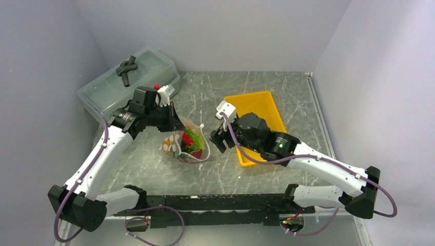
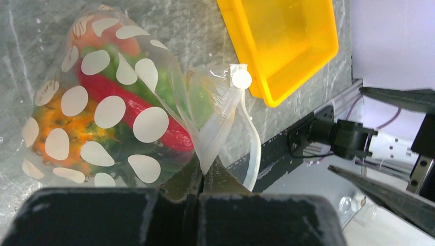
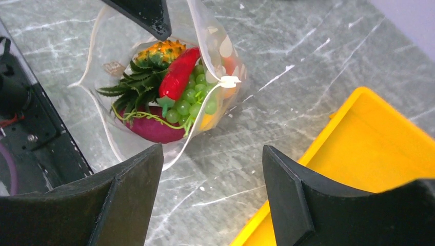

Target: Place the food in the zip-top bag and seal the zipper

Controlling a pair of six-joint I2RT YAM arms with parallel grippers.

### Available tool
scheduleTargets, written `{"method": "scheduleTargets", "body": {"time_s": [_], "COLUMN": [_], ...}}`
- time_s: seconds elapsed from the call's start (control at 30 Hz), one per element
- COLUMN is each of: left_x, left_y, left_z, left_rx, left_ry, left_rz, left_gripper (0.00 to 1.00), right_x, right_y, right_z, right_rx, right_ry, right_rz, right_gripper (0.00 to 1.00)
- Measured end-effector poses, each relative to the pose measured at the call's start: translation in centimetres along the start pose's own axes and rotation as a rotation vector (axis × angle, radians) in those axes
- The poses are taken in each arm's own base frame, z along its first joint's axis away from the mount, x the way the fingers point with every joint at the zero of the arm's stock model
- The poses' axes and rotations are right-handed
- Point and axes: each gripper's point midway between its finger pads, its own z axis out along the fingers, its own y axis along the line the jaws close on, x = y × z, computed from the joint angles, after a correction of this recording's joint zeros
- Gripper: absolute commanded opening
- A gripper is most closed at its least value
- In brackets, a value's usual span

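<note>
The clear dotted zip-top bag (image 1: pixel 185 145) lies mid-table, its mouth gaping wide. The food is inside: orange pineapple (image 3: pixel 160 51), red chili (image 3: pixel 179 73), green grapes (image 3: pixel 192 97) and a dark purple piece (image 3: pixel 154 129). The whitish zipper (image 3: pixel 192 125) runs along the mouth edge, with a white slider (image 2: pixel 241 79) at one end. My left gripper (image 2: pixel 206 174) is shut on the bag's zipper edge at the far-left side. My right gripper (image 3: pixel 213 154) is open and empty, just right of the bag, over the table.
A rigid yellow tray (image 1: pixel 259 110) stands right of the bag, partly under my right arm. A large translucent lidded box (image 1: pixel 128 79) sits at the back left with a black fitting on top. The dark rail (image 1: pixel 220 202) runs along the near edge.
</note>
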Motion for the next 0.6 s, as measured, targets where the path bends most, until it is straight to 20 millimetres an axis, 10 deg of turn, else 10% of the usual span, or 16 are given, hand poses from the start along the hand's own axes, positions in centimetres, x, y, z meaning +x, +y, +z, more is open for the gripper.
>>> {"method": "scheduleTargets", "body": {"time_s": [0.6], "left_x": [1.1], "left_y": [-4.3], "left_z": [-2.4], "left_rx": [0.251], "left_ry": [0.078], "left_rz": [0.222], "left_gripper": [0.00], "right_x": [1.1], "right_y": [1.5], "right_z": [-3.3], "right_rx": [-0.186], "right_ry": [-0.124], "right_rz": [-0.402], "right_gripper": [0.73]}}
